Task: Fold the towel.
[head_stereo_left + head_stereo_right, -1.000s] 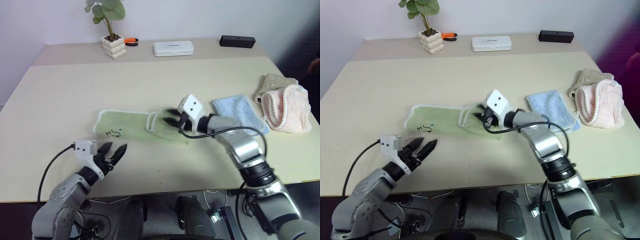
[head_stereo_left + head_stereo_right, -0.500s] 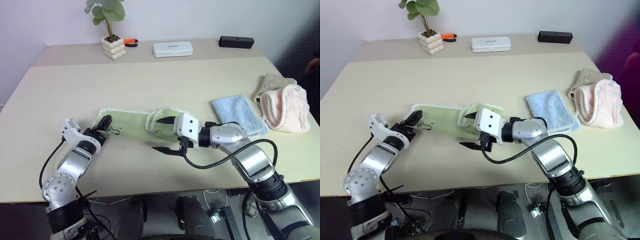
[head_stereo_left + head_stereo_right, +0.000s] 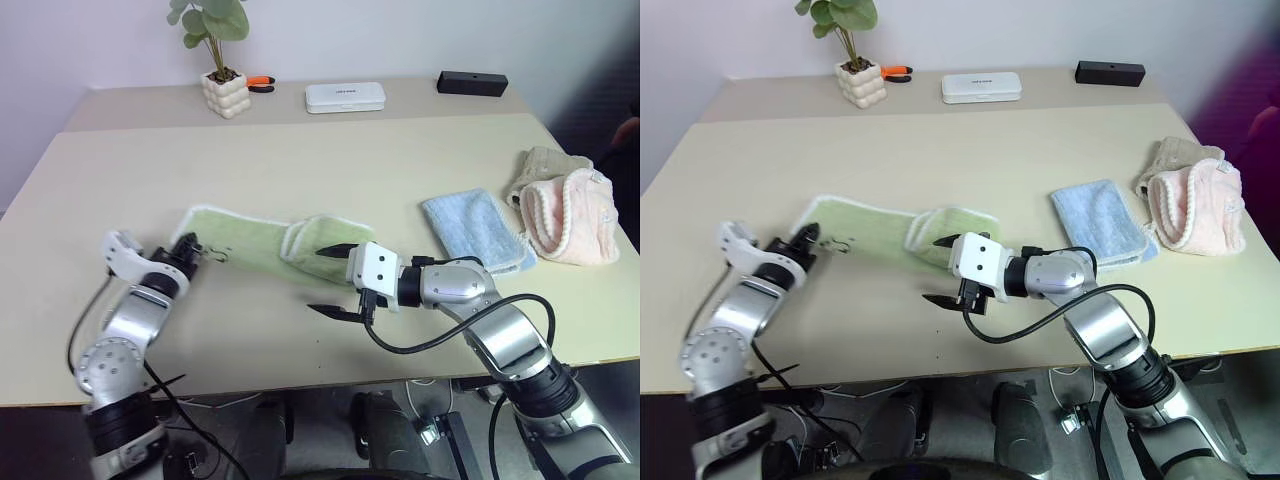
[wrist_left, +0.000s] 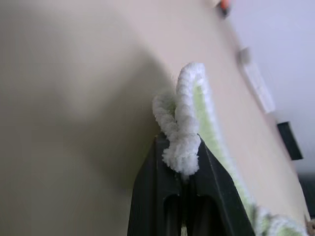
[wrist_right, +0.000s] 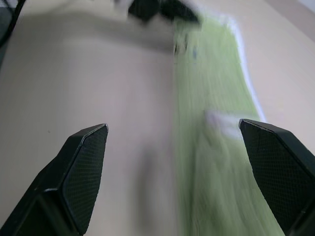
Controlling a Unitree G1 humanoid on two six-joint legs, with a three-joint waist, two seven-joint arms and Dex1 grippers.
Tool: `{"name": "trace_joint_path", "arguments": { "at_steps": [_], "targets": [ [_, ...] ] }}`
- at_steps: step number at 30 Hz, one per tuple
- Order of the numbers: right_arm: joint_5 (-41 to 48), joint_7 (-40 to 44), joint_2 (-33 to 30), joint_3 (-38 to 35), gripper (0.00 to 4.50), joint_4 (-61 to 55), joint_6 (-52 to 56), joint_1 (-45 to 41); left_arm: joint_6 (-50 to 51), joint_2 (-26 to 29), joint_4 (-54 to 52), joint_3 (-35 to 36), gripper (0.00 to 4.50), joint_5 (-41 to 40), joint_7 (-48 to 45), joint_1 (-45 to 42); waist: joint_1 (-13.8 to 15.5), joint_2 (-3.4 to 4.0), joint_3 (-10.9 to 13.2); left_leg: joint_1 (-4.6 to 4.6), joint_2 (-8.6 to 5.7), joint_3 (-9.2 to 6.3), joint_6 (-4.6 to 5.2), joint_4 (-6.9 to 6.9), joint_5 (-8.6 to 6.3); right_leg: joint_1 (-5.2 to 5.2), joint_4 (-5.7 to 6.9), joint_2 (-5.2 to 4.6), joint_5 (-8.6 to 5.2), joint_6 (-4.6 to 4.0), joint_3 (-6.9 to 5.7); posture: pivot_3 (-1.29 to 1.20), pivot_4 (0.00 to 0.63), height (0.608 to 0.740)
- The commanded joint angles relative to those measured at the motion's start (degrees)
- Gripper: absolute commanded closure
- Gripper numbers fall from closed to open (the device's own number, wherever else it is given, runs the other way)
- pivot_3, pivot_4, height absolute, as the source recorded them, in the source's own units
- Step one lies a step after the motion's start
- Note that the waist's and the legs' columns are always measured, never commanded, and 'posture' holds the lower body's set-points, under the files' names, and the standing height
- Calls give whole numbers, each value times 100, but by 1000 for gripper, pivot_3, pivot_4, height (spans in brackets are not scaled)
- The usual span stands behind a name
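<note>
The light green towel lies stretched across the beige worktop, towards its front edge. Its right end is doubled back on itself into a soft hump, and its left end is lifted a little off the surface. That left end, at the corner by the small dark logo, is pinched in the left gripper; the left wrist view shows the two black fingers clenched on a fold of the white terry edging.

The right gripper hangs just in front of the towel's folded right end with its jaws spread wide and nothing between them. In the right wrist view one finger sits over bare worktop and the other over the green cloth, but whether it touches the towel is hard to say.

To the right of the towel, apart from it, a folded light blue towel lies flat. Further right, near the worktop's edge, a pink cloth is bunched against a beige cloth behind it.

Along the back stand a small potted plant in a white knobbly pot, an orange-handled tool just beside it, a flat white box and a black oblong box.
</note>
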Motion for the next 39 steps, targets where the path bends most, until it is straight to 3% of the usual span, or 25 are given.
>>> {"name": "trace_joint_path", "arguments": {
  "at_steps": [1,6,9,14,19,22,23,25,30,34,37,39],
  "targets": [
    [141,-11,-172,-348,110,-257,58,177,-272,757,-461,127,4482,310,-852,51,3,0,0,-1,0,1,0,0,0,0,-4,0,0,0,0,0,150,740],
    [123,-44,-264,-481,110,-95,-4,372,-258,1445,-927,-706,4482,752,-1940,-69,31,0,0,-4,-1,3,0,0,0,13,-29,-1,0,-8,1,0,150,740],
    [49,-89,-230,-433,110,-1,-64,375,-214,1560,-1238,-1503,4482,1066,-2445,-206,23,0,0,-4,-3,2,-1,0,0,29,-52,-1,3,-10,1,0,150,740],
    [8,-187,-166,-391,110,-17,-64,434,-356,1774,-1377,-3445,4482,2309,-3420,-418,-6,0,1,-7,-4,3,0,-5,0,29,-62,-1,5,-9,4,0,150,740],
    [-51,-285,-170,-429,110,-88,-42,527,-660,1708,-815,-4089,4482,3133,-3886,-497,-12,2,3,-4,3,2,1,-10,0,21,-57,9,4,-9,6,0,150,740],
    [-85,-347,-179,-451,110,-93,-56,559,-667,1659,-632,-4145,4482,3269,-4140,-502,-1,2,3,-8,3,2,1,-8,0,21,-59,8,4,-9,5,0,150,740],
    [-95,-362,-175,-450,110,-79,-65,556,-669,1643,-590,-4141,4214,3330,-4171,-512,5,2,3,-8,2,2,1,-8,0,21,-60,6,4,-9,5,0,150,740],
    [-113,-386,-167,-435,110,-55,-80,544,-656,1601,-527,-4101,3542,3434,-4194,-535,10,2,3,-9,0,2,1,-6,0,22,-60,4,4,-7,5,0,150,740],
    [-126,-419,-154,-463,110,-10,-95,492,-424,1543,-775,-3566,1105,3101,-4207,-413,4,2,3,-9,0,0,1,-6,0,22,-60,4,5,-6,5,0,150,740],
    [312,-426,10,-776,110,-59,171,350,122,1779,-1130,-2460,1105,2130,-4264,-78,-34,2,4,-8,3,0,1,-9,-1,17,-57,4,8,0,5,0,150,740],
    [782,-332,105,-1009,946,-167,497,257,340,1885,-1204,-1723,1066,1504,-4260,55,-14,3,4,-8,5,-1,2,-9,-1,12,-47,5,12,9,5,0,150,740],
    [1255,-331,284,-1205,1918,-257,753,104,293,1838,-983,-1243,1573,1448,-3890,-96,16,1,5,-8,3,-3,1,-5,-1,17,-48,5,11,6,4,0,150,740]
  ]
}}
